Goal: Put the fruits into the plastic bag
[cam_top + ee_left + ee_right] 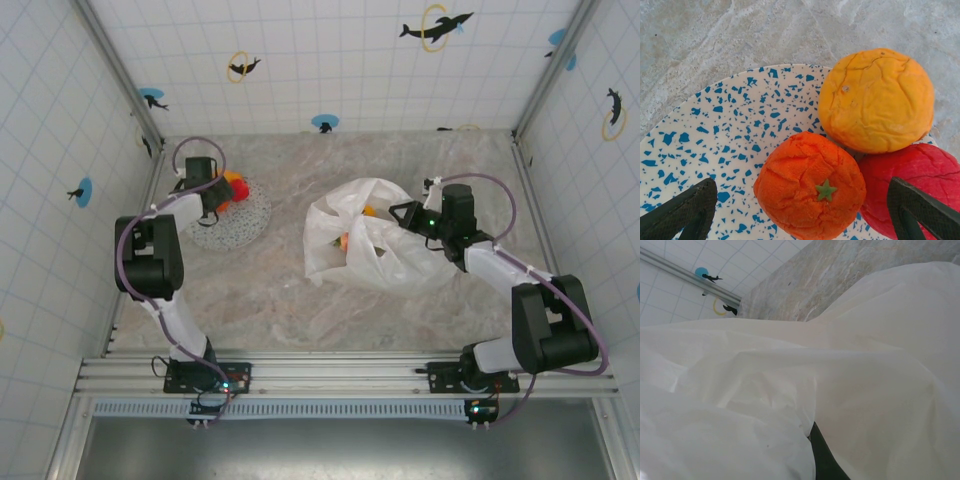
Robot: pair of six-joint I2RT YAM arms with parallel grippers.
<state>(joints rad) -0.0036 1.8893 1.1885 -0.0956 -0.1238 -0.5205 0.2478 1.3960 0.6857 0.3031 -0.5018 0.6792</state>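
Fruit is lying in two places: three pieces are sitting bunched on the speckled plate (715,125) at about nine o'clock on the surface (270,290), and bagged fruit (346,240) is showing inside the plastic bag (400,262), which is slumping just right of centre. On the plate, the orange fruit (810,192) with the green star is touching a wrinkled yellow-orange fruit (875,100) at its one o'clock and a red fruit (925,167) at its three o'clock. The left claw (801,195) is hanging over this cluster, jaws spread wide and gripping nothing. One finger is hovering over bare plate at nine o'clock and the other is sitting above the red fruit. The orange fruit is probably the target, so that finger is likely needing to come down in the tight seam between orange and red. Turning the wrist toward eleven and five o'clock may be finding barer plate. The fruit is looking soft, so a gentle squeeze and a straight lift should be avoiding a roll-off. The right claw (408,214) is closed tight at the bag's two o'clock rim, apparently pinching the film and propping the mouth, with film draping over its dark finger (826,457). The drop should be going in beside that claw.
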